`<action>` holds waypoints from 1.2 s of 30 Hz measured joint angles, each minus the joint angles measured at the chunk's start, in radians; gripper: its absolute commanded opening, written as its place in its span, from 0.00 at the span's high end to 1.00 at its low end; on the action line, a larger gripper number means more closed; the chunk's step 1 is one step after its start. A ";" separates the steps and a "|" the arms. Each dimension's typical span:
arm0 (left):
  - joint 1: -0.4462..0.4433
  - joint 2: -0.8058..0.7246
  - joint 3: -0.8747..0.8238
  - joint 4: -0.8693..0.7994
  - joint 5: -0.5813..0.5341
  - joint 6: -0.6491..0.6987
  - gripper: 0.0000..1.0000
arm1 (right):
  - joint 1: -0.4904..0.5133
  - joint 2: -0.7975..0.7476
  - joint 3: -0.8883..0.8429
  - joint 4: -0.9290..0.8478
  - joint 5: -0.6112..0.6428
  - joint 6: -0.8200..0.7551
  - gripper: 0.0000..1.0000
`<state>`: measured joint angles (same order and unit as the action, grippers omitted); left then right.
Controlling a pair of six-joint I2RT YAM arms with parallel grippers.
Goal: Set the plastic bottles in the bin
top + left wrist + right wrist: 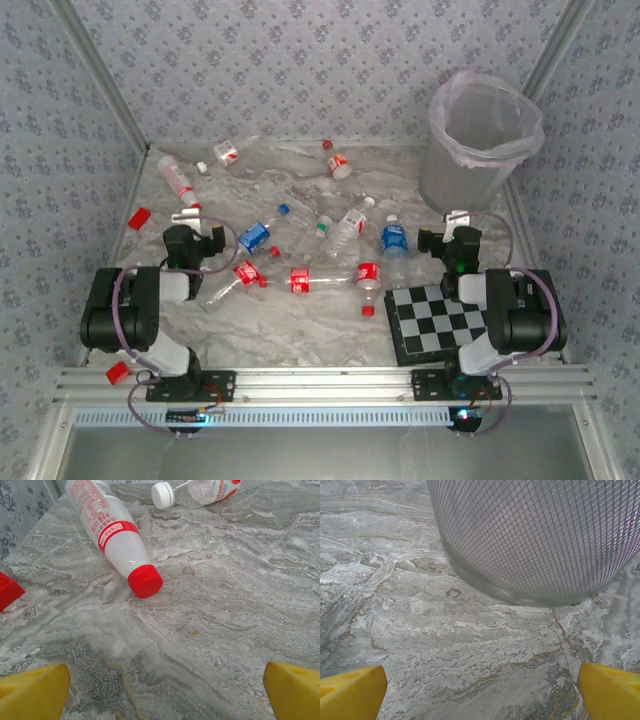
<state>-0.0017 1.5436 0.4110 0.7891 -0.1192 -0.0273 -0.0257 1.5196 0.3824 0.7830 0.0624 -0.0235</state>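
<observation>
Several plastic bottles lie scattered over the marbled table: a white one with a red cap (178, 182), blue-labelled ones (258, 236) (394, 240), and red-labelled ones (245, 275) (368, 275). The bin (480, 140) stands upright at the back right, lined with a clear bag. My left gripper (186, 213) is open just short of the red-capped bottle (115, 535), which lies ahead of its yellow fingers (35, 692), with a white-capped bottle (200, 490) beyond. My right gripper (458, 215) is open and faces the bin's meshed wall (535, 535). Nothing is between either pair of fingers.
A black-and-white checkerboard (440, 320) lies at the front right beside the right arm. Small red blocks (117, 372) sit at the left edge (139, 218) (7, 590) and by the left arm's base. Patterned walls close in the table on three sides.
</observation>
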 measured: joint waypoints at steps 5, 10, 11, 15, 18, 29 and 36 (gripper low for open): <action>0.000 0.000 0.000 0.000 0.000 0.000 0.01 | 0.000 0.000 0.000 0.000 0.000 0.000 0.00; 0.000 0.000 0.000 0.000 0.000 0.000 0.01 | 0.000 0.000 0.000 0.000 0.000 0.000 0.00; 0.000 0.000 0.000 0.000 0.000 0.000 0.01 | 0.000 0.000 0.000 0.000 0.000 0.000 0.00; 0.000 0.000 0.000 0.000 0.000 0.000 0.01 | 0.000 0.000 0.000 0.000 0.000 0.000 0.00; 0.000 0.000 0.000 0.000 0.000 0.000 0.01 | 0.000 0.000 0.000 0.000 0.000 0.000 0.00; 0.002 0.000 0.000 0.000 0.001 0.000 0.01 | -0.003 0.000 0.000 0.000 -0.014 0.000 0.00; 0.008 -0.002 0.003 -0.013 0.017 0.000 0.01 | -0.002 -0.001 0.002 -0.005 -0.018 0.000 0.00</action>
<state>0.0067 1.5417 0.4137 0.7765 -0.1024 -0.0269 -0.0273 1.5185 0.3843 0.7776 0.0444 -0.0238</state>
